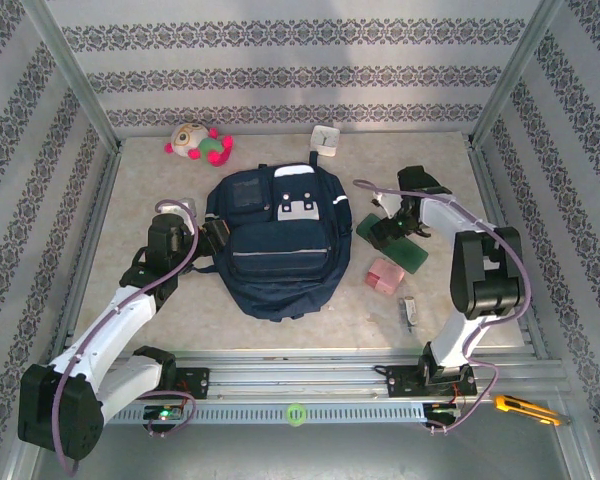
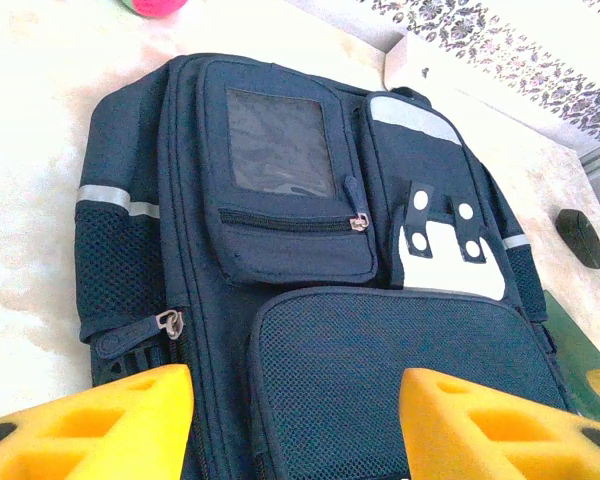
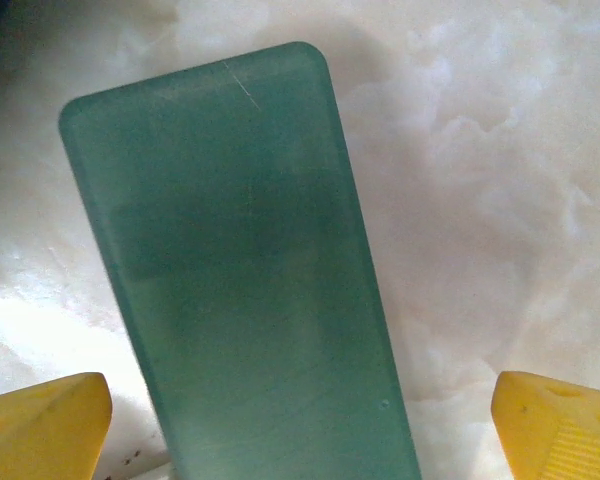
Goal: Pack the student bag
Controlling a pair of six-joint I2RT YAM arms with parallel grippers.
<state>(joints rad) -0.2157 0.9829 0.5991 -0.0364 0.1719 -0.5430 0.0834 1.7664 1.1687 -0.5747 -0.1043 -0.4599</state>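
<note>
Right gripper (image 3: 300, 425) gapes over the case (image 3: 240, 250) right of the bag (image 1: 280, 250), ready to grab. Left gripper (image 2: 295, 420) flanks the bag's left edge, jaws apart; whether it grips, I cannot tell.

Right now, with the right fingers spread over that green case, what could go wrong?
The green case lies flat on the table, so the right fingers, standing wide to either side, might scrape the surface or slip off its edges. The student bag shows its front pocket zip closed, so the case may have nowhere to go.

Your top view overlooks the whole table (image 1: 130, 200) from the near side. Close wrist views share its student bag (image 2: 300, 350) (left) and green case (image 3: 250, 270) (right).
</note>
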